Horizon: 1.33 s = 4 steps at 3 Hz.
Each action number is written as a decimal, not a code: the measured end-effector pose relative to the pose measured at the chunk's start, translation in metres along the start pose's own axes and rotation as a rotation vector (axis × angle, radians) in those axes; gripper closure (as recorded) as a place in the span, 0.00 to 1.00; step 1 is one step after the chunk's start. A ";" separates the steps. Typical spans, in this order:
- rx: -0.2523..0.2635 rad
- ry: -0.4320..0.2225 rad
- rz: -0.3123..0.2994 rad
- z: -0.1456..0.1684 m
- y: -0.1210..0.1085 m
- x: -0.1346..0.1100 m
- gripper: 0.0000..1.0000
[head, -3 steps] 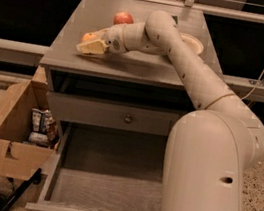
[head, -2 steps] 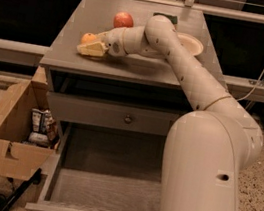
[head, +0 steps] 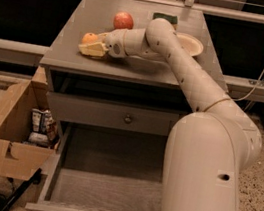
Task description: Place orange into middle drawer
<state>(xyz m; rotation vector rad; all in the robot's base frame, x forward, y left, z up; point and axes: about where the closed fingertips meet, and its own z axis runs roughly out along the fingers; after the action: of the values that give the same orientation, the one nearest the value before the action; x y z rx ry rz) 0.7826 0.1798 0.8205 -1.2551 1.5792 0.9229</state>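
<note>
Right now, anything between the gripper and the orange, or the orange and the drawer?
Nothing visible. The gripper is right at the orange on the tabletop; the apple lies behind. The drawer stands open below.

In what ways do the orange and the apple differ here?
The orange is smaller and bright orange; the apple is bigger and reddish. The orange is right at the gripper, low over the cabinet top; the apple sits apart, farther back. Both are round fruits.

The arm [head: 179, 67] was smooth cream-white, made of rounded tubular segments with thin seam rings; small dark holes dotted its bulky lower housing [head: 205, 181]. Its pale-yellow end effector [head: 93, 49] sat over the tabletop's [head: 86, 18] left side.
</note>
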 end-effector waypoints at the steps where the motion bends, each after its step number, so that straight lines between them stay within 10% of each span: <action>1: 0.000 0.000 0.000 0.000 0.000 -0.001 1.00; 3: 0.005 0.003 -0.002 -0.003 0.001 -0.002 1.00; 4: 0.105 0.045 -0.049 -0.043 0.013 -0.022 1.00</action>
<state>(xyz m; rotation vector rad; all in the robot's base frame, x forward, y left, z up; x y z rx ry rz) 0.7633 0.1495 0.8557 -1.2421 1.6037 0.7759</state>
